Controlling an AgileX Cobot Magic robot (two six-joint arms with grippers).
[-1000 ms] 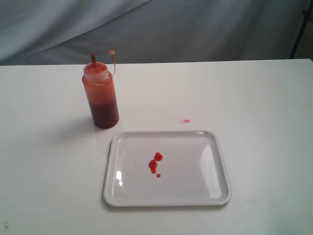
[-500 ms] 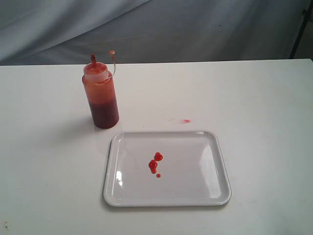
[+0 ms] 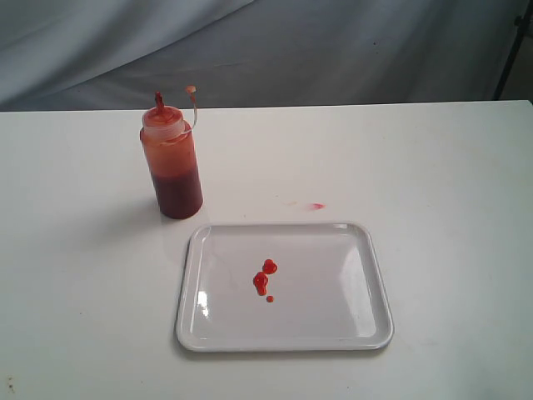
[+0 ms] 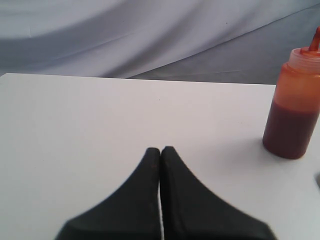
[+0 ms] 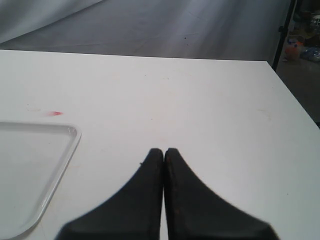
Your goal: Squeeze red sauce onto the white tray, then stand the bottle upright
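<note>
Sauce [image 3: 264, 279] blobs at tray [image 3: 329, 287] centre; tray near desk [image 3: 433, 167] front edge. Bottle [image 3: 171, 167] upright, free, just off tray's far-left corner. Left gripper [image 4: 160, 150], right gripper [image 5: 164, 150]: fingers together, empty. Task looks complete

I find no writing, label, brand, number or sign that I can read in any of my views. The bottle [image 3: 171, 167] shows a plain wall with nothing printed on it, and the white tray [image 3: 333, 283] is unmarked. In my right wrist view, small coloured objects [image 5: 295, 47] beyond the table [image 5: 200, 100] are too blurred to read.
</note>
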